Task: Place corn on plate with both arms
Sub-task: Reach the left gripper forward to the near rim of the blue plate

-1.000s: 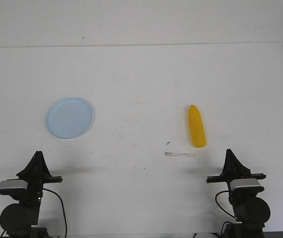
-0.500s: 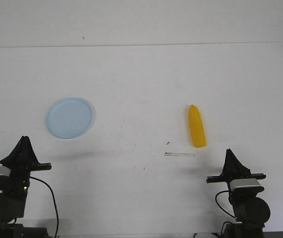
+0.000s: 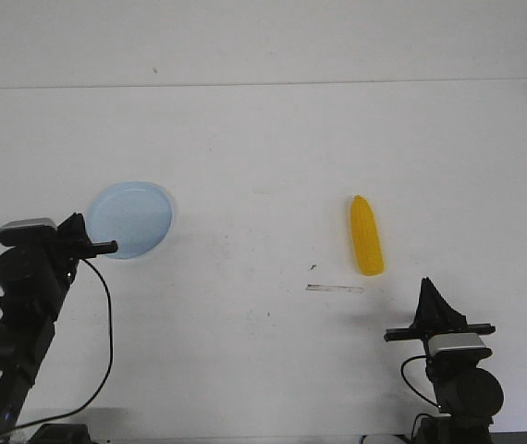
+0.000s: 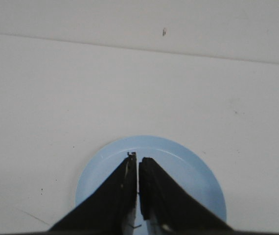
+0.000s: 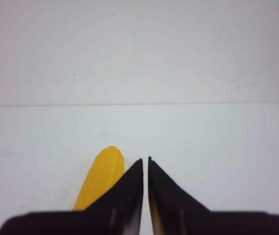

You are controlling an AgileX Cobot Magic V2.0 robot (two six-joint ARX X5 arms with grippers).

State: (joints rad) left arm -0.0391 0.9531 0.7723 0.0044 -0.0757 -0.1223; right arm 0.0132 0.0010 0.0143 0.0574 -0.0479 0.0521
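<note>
Front view: left arm (image 3: 18,305) is up off its base, wrist end reaching over the near-left edge of the plate (image 3: 134,217). Left gripper (image 3: 77,231) sits at that rim; from this angle contact with the plate can't be told. Plate is on the left half of the white table (image 3: 263,166), flat, nothing on it.

Corn (image 3: 366,236) lies on the table right of centre, well apart from the plate, pointed tip toward the far side, blunt end toward the robot. Thin pale strip (image 3: 335,289) on the table just near-side of the blunt end, small dark speck beside it.

Right arm (image 3: 458,379) is low at the near-right table edge. Right gripper (image 3: 428,298) points forward, near the corn's blunt end but not touching it.

Left wrist view: left gripper (image 4: 138,159) jaws pressed nearly together, only a hairline slit between them, nothing held. Tips lie over the pale blue plate (image 4: 188,171).

Right wrist view: right gripper (image 5: 145,160) jaws likewise almost together, thin slit, nothing gripped. Corn (image 5: 100,176) sits just to one side of the fingers (image 5: 125,191), partly hidden behind one of them, clear of the tips.
</note>
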